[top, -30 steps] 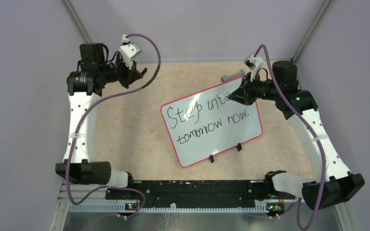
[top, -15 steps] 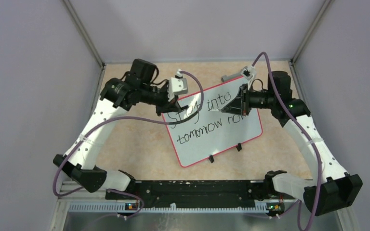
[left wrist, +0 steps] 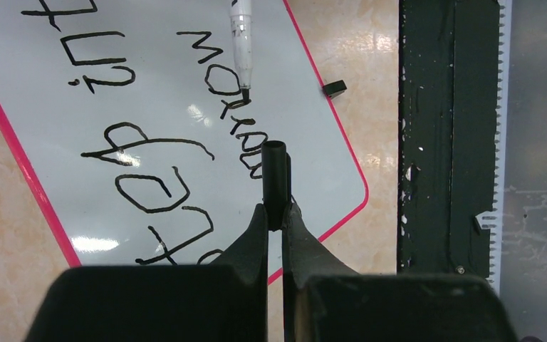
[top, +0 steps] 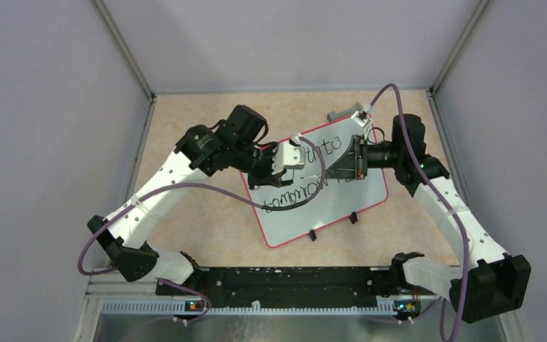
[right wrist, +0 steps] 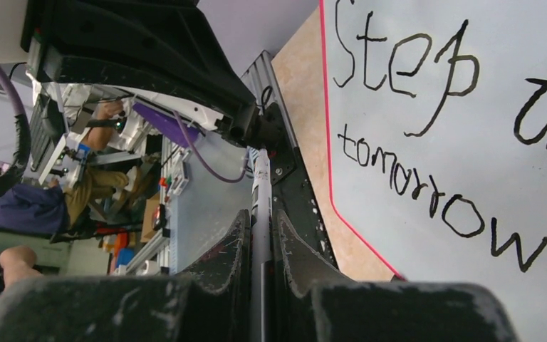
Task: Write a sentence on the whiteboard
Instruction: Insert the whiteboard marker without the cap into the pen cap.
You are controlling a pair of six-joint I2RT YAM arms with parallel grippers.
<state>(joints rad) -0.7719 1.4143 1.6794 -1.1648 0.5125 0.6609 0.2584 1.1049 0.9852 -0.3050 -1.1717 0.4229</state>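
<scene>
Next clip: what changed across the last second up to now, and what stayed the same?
The left gripper, shut on a black tubular marker cap, swung from the table's far left corner in over the white pink-rimmed whiteboard, toward the right gripper. That one, holding the white marker, shifted slightly nearer the bases. Nothing visibly grasped or released. Board and black handwritten sentence stayed put.

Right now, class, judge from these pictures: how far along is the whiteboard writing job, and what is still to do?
Done: the sentence reads "Step into tomorrow" in two lines on the whiteboard; its end is hidden. In hand: the right gripper holds the marker, and the left gripper pinches a black cap aimed at its tip. Left: probably only capping the marker.
</scene>
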